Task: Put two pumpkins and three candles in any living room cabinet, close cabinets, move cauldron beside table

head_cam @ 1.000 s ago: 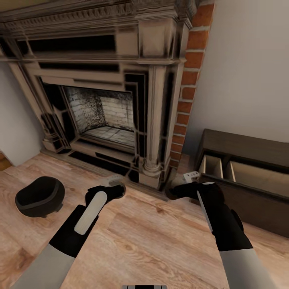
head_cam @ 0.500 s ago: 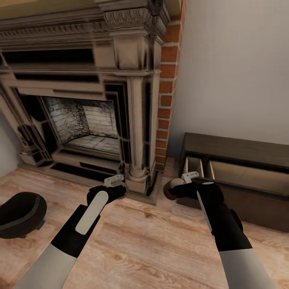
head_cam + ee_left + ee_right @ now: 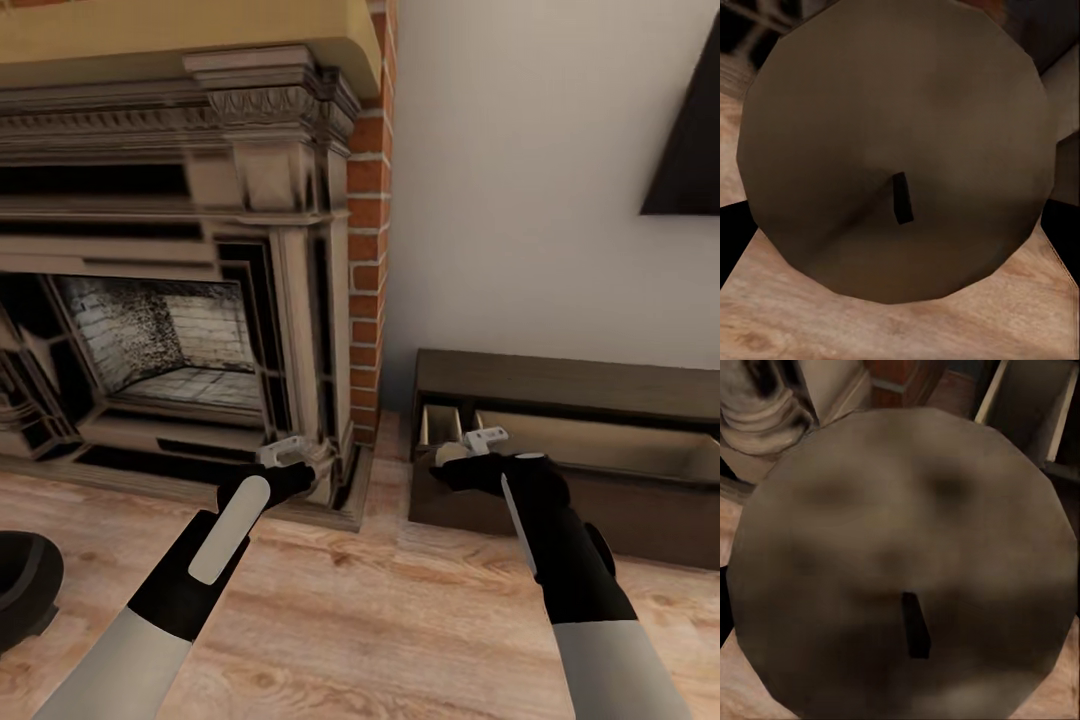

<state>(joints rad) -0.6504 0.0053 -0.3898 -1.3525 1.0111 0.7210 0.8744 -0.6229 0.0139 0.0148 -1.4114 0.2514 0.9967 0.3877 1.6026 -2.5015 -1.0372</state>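
Observation:
In the head view my left gripper (image 3: pixel 300 472) hangs over the wood floor in front of the fireplace's right column. The left wrist view has a grey-olive candle (image 3: pixel 900 150) with a dark wick right between its black fingers (image 3: pixel 1066 232), so it is shut on that candle. My right gripper (image 3: pixel 450 463) is shut on a second candle (image 3: pixel 900 562), whose pale end (image 3: pixel 449 454) peeks out by the cabinet's left end. The dark brown cabinet (image 3: pixel 560 380) stands open against the wall, pale beige inside. The black cauldron (image 3: pixel 20 590) lies on the floor at the far left edge.
A large carved fireplace (image 3: pixel 200 300) with a brick side column (image 3: pixel 368 250) takes up the left and middle. A dark slanted shape (image 3: pixel 690 140) hangs on the white wall above the cabinet. Bare wood floor (image 3: pixel 380 620) lies in front of me.
The view has swung to the right, so the fireplace and cauldron slid left and the cabinet came towards the middle. Both arms keep their pose, each still holding its candle.

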